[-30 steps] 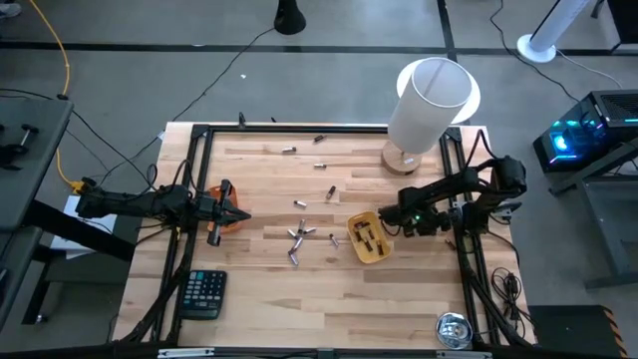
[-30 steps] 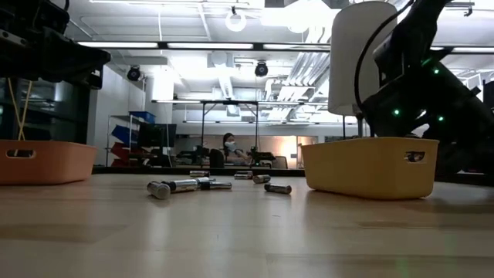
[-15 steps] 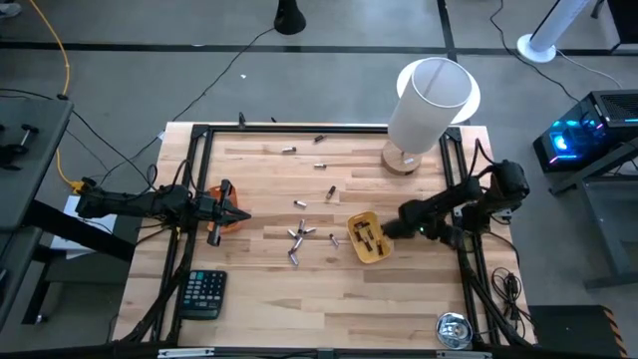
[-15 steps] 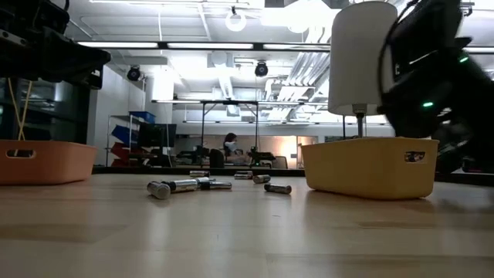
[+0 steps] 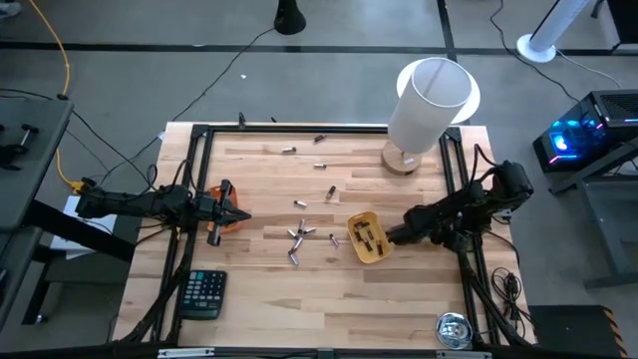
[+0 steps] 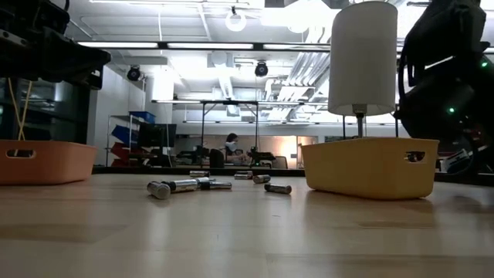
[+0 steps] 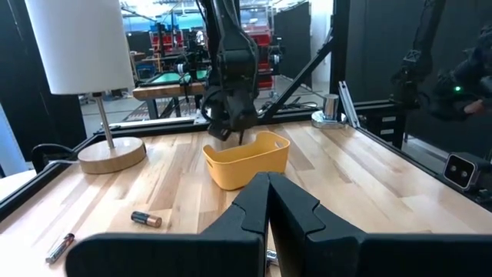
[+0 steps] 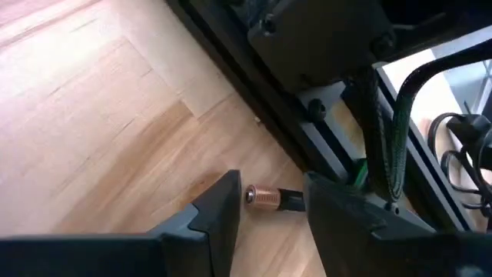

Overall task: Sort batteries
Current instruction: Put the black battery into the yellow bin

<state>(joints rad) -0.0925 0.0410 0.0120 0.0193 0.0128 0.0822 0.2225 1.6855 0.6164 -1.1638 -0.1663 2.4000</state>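
Several batteries (image 5: 297,235) lie loose on the wooden table's middle; they also show in the low view (image 6: 182,185). A few dark ones lie in the yellow tray (image 5: 367,237). My right gripper (image 5: 392,234) is open, pointing down just right of that tray. In its wrist view (image 8: 269,219) a copper-tipped dark battery (image 8: 265,198) lies on the wood beyond the two fingers, its dark end hidden behind one finger. My left gripper (image 5: 239,214) is shut and empty (image 7: 269,201) over the orange tray (image 5: 229,225) at the left.
A white-shaded lamp (image 5: 429,95) stands at the far right corner. A black calculator (image 5: 202,294) lies near the front left. Black frame rails (image 5: 461,249) run along the table's sides, close to my right gripper. A round metal tin (image 5: 454,330) sits at the front right.
My right gripper has moved toward the table's near edge, ending close beside the yellow tray. In the low view the arm has swung clear of the lamp's stem. The batteries and trays have not moved.
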